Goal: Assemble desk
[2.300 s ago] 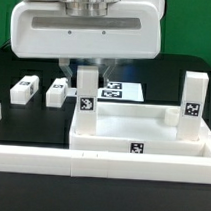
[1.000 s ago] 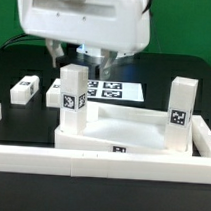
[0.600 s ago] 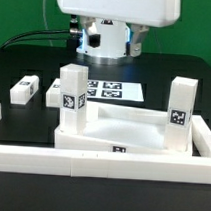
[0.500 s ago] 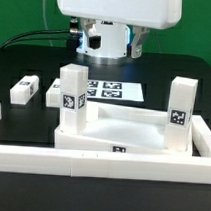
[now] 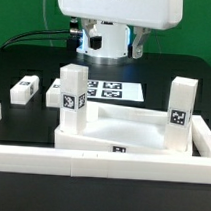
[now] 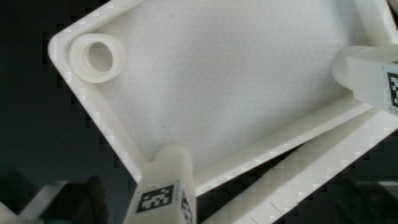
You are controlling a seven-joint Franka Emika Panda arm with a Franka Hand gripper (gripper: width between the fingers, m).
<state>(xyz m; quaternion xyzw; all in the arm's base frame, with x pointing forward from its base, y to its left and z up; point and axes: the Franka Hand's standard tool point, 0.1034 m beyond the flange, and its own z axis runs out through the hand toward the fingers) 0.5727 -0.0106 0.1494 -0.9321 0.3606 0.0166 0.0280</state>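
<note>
The white desk tabletop (image 5: 132, 125) lies upside down near the front bar. Two square legs stand upright in it, one at the exterior view's left corner (image 5: 74, 97) and one at the right corner (image 5: 180, 112). Two loose legs (image 5: 24, 87) (image 5: 56, 91) lie at the left. My gripper (image 5: 108, 49) hangs raised behind and above the left leg, open and holding nothing. The wrist view looks down on the tabletop (image 6: 214, 90), an empty round socket (image 6: 98, 58) and the tagged top of a leg (image 6: 166, 190).
The marker board (image 5: 112, 91) lies flat behind the tabletop. A long white border bar (image 5: 90, 165) runs along the front and another stands at the right (image 5: 206, 129). The table surface is black.
The gripper let go of the left leg and rose clear of it. The tabletop shifted left and turned before that. Nothing has moved in the last half second.
</note>
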